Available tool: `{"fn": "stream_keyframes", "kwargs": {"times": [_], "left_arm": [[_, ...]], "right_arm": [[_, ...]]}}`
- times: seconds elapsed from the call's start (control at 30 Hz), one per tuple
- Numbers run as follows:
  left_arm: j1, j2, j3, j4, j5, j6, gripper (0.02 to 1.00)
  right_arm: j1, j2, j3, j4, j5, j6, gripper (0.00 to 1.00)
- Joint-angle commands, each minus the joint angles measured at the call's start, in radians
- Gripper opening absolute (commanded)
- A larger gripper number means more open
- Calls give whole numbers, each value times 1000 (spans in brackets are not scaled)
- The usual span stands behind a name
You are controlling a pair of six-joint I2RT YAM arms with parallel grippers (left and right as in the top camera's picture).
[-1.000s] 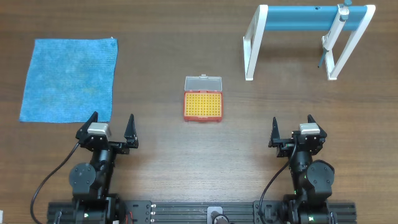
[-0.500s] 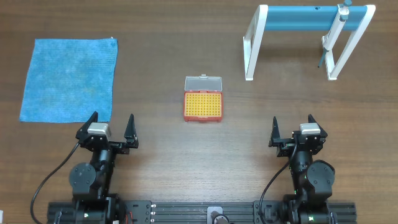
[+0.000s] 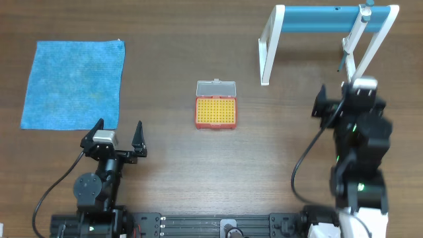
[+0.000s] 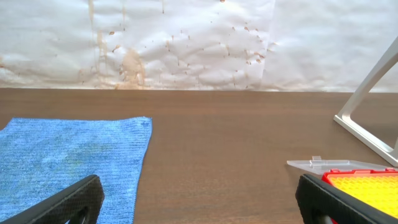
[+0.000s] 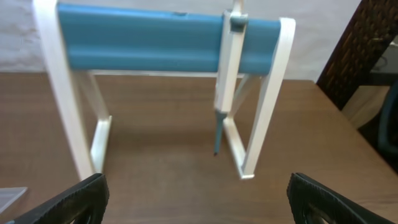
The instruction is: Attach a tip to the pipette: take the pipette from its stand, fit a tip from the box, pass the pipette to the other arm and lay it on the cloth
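Pipette (image 5: pixel 227 74) hangs from its stand (image 5: pixel 143 46), untouched. Right claw (image 5: pixel 196 193), jaws apart, faces it, apparently lined up for the take. Left claw (image 3: pixel 119 127), also apart, sits beside the cloth (image 3: pixel 73 84).

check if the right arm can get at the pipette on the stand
Probably yes: the right gripper, open, faces the pipette hanging from the stand, and nothing lies between them.

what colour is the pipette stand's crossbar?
The crossbar is blue; clearest in the right wrist view.
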Motion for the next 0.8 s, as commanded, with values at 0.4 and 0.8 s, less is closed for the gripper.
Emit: {"fn": "stream_keyframes", "kwargs": {"times": [0.4,0.8], "left_arm": [[-4,-4,-1,-9,-8,-9,996],[-4,-4,-1,-9,-8,-9,996]], "right_arm": [[-452,603,362,58,-748,-222,934],[-405,793,365,237,-815,-206,934]]}}
